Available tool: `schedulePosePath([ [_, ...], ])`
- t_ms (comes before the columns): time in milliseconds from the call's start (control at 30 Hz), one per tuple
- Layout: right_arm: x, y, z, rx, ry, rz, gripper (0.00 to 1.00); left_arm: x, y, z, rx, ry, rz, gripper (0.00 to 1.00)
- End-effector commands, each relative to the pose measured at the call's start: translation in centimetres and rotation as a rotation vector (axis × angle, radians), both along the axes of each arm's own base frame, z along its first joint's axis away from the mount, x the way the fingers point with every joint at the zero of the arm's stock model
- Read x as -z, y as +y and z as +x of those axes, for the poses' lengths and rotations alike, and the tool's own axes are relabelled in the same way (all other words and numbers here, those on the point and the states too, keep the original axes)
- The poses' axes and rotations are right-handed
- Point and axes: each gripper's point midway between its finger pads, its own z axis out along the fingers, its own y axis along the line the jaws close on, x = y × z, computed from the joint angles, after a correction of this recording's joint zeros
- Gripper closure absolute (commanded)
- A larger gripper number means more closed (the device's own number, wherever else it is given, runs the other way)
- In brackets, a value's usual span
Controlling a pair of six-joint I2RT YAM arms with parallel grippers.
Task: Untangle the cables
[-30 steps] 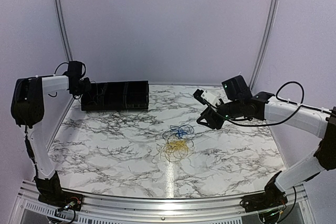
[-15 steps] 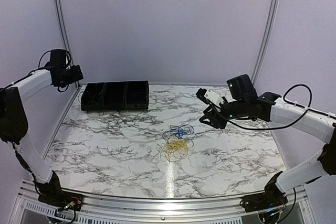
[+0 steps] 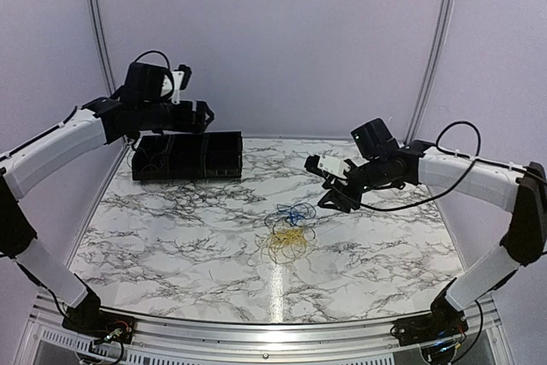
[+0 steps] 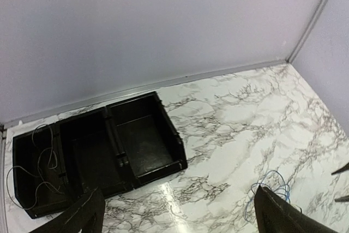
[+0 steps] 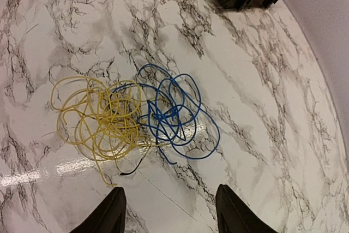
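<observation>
Left arm swung up over the tray, right gripper (image 3: 332, 197) near it, left gripper (image 3: 203, 114) well apart, both open, empty (yellow, blue still knotted; pale wire (image 4: 46, 151) in tray (image 4: 174, 140)).

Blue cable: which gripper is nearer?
Right. The right gripper hovers open just beside the blue cable; the left gripper is far off, above the tray.
</observation>
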Motion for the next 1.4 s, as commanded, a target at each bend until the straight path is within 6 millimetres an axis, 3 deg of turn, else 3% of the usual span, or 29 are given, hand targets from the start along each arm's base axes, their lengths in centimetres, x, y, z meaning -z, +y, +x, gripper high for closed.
schedulePosePath([
  [0,1.0,0.9,1.6,-0.033,0.104,-0.005,0.43,-4.8,-1.2,-1.8,-0.246,-0.223,0.273,0.01],
  [33,1.1,1.2,2.0,-0.033,0.130,0.007,0.43,-5.5,-0.4,-1.8,-0.336,-0.240,0.221,0.01],
  [100,1.6,1.6,2.4,-0.041,0.183,0.026,0.45,-4.7,0.7,-1.3,-0.441,-0.205,0.131,0.01],
  [167,2.5,2.0,2.8,-0.044,0.218,0.025,0.48,-2.2,-0.7,-0.7,-0.391,-0.124,0.064,0.01],
  [300,4.5,2.7,3.6,-0.020,0.296,0.023,0.51,2.7,-5.9,-1.1,-0.239,0.071,-0.093,0.01],
  [433,6.2,2.5,5.3,0.041,0.377,0.062,0.54,5.3,-7.3,-2.8,-0.217,0.163,-0.173,0.01],
  [500,6.9,2.5,5.8,0.050,0.385,0.059,0.54,4.8,-7.7,-3.7,-0.175,0.135,-0.233,0.02],
  [667,8.3,3.1,6.0,0.032,0.437,0.063,0.57,2.8,-8.3,-5.1,-0.063,0.029,-0.337,0.19],
  [900,9.5,3.9,7.0,0.026,0.461,0.077,0.65,5.0,-10.9,-6.3,0.091,0.132,-0.261,0.35],
  [1000,9.7,4.2,6.8,0.001,0.478,0.079,0.81,6.6,-10.3,-6.0,0.030,0.199,-0.218,0.36],
  [1133,7.8,4.3,6.3,-0.024,0.471,0.104,1.00,8.0,-10.5,-6.0,0.019,0.241,-0.188,0.36],
  [1267,2.3,4.6,5.6,-0.054,0.413,0.178,1.00,7.6,-12.6,-6.9,0.144,0.216,-0.174,0.36],
  [1367,-2.2,5.1,5.0,-0.073,0.387,0.245,1.00,6.5,-15.2,-8.4,0.317,0.134,-0.205,0.48],
])
